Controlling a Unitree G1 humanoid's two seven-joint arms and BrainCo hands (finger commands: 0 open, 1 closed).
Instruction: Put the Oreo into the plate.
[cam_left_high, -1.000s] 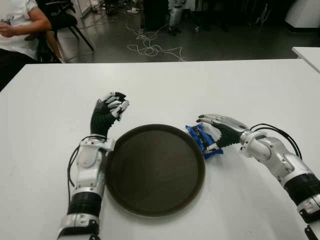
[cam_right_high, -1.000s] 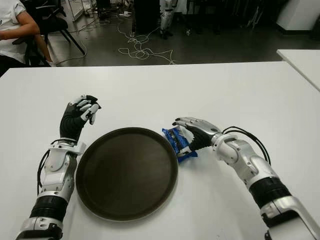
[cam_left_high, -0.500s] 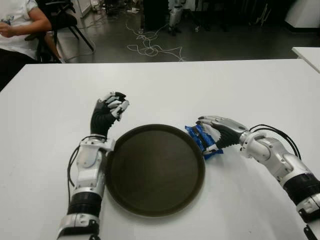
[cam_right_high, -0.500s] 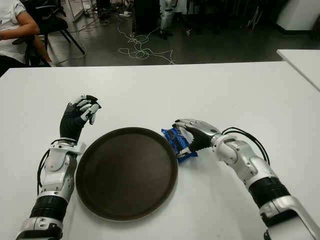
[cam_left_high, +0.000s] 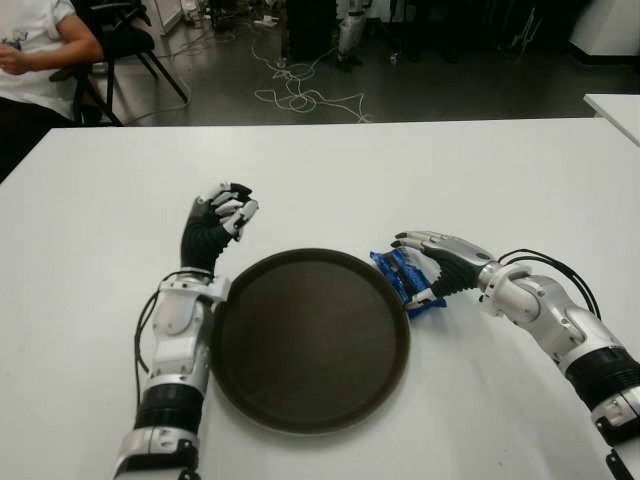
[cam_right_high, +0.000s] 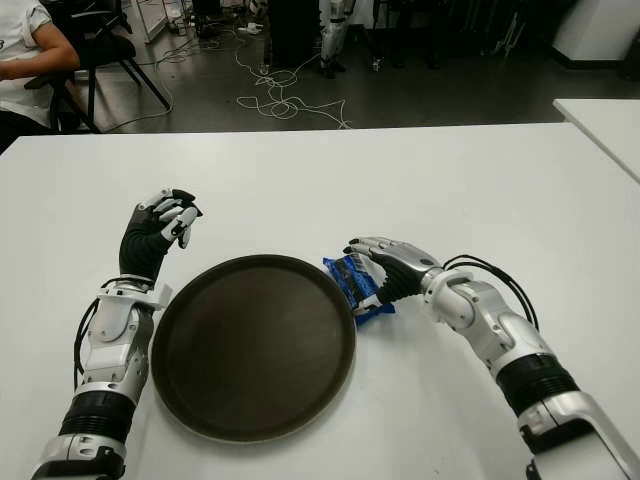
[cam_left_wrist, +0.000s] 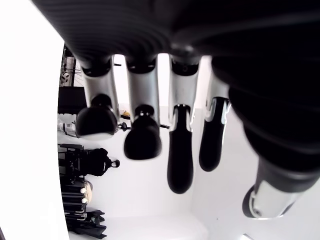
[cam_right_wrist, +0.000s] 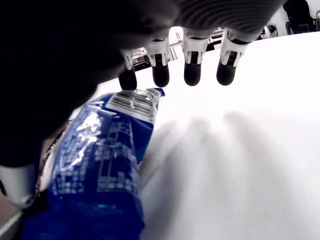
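Observation:
The Oreo pack (cam_left_high: 398, 275), a blue wrapper, lies on the white table (cam_left_high: 330, 180) against the right rim of the round dark plate (cam_left_high: 310, 340). My right hand (cam_left_high: 412, 268) is cupped over the pack from the right. In the right wrist view its fingers (cam_right_wrist: 192, 70) reach out straight past the Oreo pack (cam_right_wrist: 100, 160), not closed on it, and the thumb sits at the pack's side. My left hand (cam_left_high: 230, 208) shows beside the plate's upper left rim, its fingers (cam_left_wrist: 142, 140) curled and holding nothing.
A person (cam_left_high: 40, 50) sits by a chair beyond the table's far left corner. Cables (cam_left_high: 300, 95) lie on the floor behind the table. A second white table (cam_left_high: 615, 105) shows at the right edge.
My right hand has crept slightly left over the pack. The pack, the plate and my left hand have not visibly moved.

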